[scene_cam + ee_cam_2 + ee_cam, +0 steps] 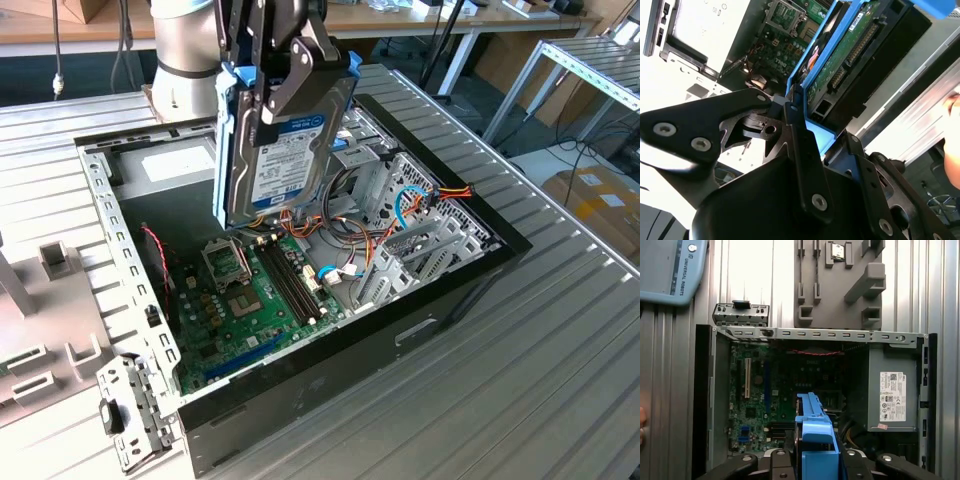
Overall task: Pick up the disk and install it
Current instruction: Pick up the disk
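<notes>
- closest up, the gripper [792, 107] has its black fingers clamped on the disk [840, 65], which sits in a blue carrier [812, 134].
- in the exterior view the disk hangs on edge, slightly tilted, above the motherboard [240, 300] inside the open case [330, 385]; it is not yet in the drive cage [410, 235].
- risk, as a judgement: if the grip slips, the disk drops onto the board; a skewed approach could jam it against the cage or snag the cables [350, 215].
- writing: the disk has a white label with a blue band and barcodes, and the grey power supply [892, 395] has a white sticker; the print goes unread.
</notes>
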### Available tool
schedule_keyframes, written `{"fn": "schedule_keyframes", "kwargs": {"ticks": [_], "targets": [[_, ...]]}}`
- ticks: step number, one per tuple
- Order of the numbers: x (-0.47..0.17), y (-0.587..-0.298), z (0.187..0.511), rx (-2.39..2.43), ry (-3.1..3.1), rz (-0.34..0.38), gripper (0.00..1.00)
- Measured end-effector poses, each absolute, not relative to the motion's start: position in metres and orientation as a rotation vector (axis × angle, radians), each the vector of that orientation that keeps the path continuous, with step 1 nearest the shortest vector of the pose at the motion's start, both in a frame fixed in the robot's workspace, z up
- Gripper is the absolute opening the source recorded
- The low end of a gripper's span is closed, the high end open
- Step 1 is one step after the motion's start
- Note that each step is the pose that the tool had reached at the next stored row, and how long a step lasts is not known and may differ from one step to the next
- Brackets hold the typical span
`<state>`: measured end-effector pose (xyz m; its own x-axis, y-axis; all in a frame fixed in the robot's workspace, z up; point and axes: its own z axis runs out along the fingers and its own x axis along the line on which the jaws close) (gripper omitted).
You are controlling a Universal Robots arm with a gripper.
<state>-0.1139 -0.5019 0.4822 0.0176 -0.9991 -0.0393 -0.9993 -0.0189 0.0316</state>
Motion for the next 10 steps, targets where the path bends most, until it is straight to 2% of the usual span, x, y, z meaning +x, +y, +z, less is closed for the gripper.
{"fn": "schedule_keyframes", "kwargs": {"ticks": [10], "targets": [[-0.1138, -0.5106, 0.4823, -2.237, 2.197, 0.079, 0.37]]}}
